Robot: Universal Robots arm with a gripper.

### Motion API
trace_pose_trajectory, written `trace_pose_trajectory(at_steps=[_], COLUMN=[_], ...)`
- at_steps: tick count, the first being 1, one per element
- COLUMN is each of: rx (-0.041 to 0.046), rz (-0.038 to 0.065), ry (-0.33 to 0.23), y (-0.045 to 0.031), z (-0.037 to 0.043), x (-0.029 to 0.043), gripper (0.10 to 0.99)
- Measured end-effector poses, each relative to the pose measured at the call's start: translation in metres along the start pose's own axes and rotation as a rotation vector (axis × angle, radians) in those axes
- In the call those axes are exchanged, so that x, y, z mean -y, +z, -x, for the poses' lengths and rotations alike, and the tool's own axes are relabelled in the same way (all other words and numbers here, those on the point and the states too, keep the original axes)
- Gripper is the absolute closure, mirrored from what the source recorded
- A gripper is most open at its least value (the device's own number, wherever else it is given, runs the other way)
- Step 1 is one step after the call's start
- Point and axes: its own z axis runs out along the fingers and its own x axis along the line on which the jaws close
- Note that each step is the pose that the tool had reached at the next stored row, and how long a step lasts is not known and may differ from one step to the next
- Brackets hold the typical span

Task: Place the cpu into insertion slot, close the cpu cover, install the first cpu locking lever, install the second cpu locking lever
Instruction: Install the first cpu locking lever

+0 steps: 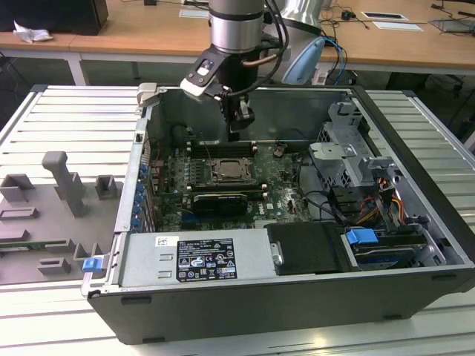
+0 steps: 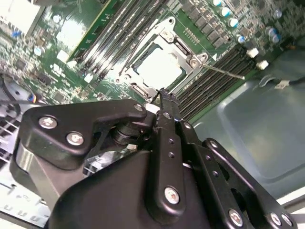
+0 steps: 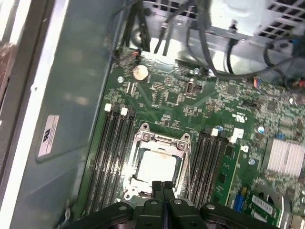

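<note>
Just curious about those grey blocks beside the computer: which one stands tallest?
The T-topped post at the exterior view's left; it rises well above the low blocks around it.

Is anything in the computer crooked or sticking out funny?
Yes. A thin metal lever sticks out sideways from the cpu cover, over the long memory slots, instead of lying snug along it. The cpu itself sits flat and square.

Cpu point(image 3: 155, 166) sat in insertion slot point(image 1: 214, 176) under cpu cover point(image 3: 162, 139), memory slots point(image 3: 112, 157) flanking both sides, gripper point(image 3: 162, 185) just above one slot edge, all inside case point(image 1: 297, 311) lying on table point(image 1: 74, 119).
</note>
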Motion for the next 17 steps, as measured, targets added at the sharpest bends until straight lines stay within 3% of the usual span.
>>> trace_pose_trajectory(at_steps=[7,11,17], rx=[0.0039,0.0020,-0.0007], rz=[-0.004,-0.003,-0.001], ry=[-0.099,-0.213,-0.342], y=[0.0087,0.0123,0.0140], z=[-0.0001,-0.0002,-0.0002], x=[0.0002,0.0004,0.0004], gripper=[0.980,0.980,0.980])
